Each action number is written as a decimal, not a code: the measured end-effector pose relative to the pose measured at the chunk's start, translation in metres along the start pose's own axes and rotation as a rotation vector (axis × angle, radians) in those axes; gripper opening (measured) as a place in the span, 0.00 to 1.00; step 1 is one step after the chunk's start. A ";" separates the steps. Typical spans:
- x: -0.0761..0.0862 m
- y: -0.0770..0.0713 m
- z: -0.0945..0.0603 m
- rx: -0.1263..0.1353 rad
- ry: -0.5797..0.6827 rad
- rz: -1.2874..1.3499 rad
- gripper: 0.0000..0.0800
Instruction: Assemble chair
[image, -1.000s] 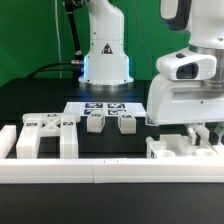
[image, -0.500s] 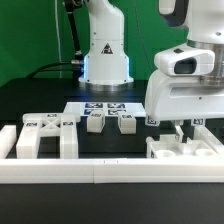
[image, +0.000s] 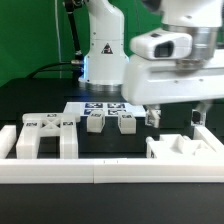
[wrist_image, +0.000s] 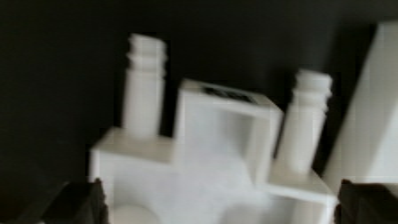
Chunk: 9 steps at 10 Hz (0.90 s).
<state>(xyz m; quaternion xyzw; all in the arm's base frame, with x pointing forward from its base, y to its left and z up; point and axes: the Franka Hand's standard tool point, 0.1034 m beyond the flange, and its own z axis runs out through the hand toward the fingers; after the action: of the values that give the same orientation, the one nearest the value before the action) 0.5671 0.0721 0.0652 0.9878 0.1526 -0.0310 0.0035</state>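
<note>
Change: my tool (image: 175, 116) has lifted clear, jaws spread wide, holding nothing.
Part: chair frame (image: 185, 150) rests on the worktop (image: 30, 100), 4 o'clock in the exterior view.
Meaning: I judge this placement done.

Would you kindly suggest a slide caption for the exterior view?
Open gripper hovers above a white chair piece; a legged frame stands at the exterior view's left.
</note>
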 end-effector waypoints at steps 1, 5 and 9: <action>-0.012 0.013 -0.004 -0.003 -0.006 -0.002 0.81; -0.040 0.038 -0.004 -0.009 -0.019 -0.025 0.81; -0.062 0.056 0.007 -0.009 -0.054 0.035 0.81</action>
<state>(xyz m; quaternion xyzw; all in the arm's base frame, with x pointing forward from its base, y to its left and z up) 0.5245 -0.0004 0.0621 0.9891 0.1353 -0.0569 0.0125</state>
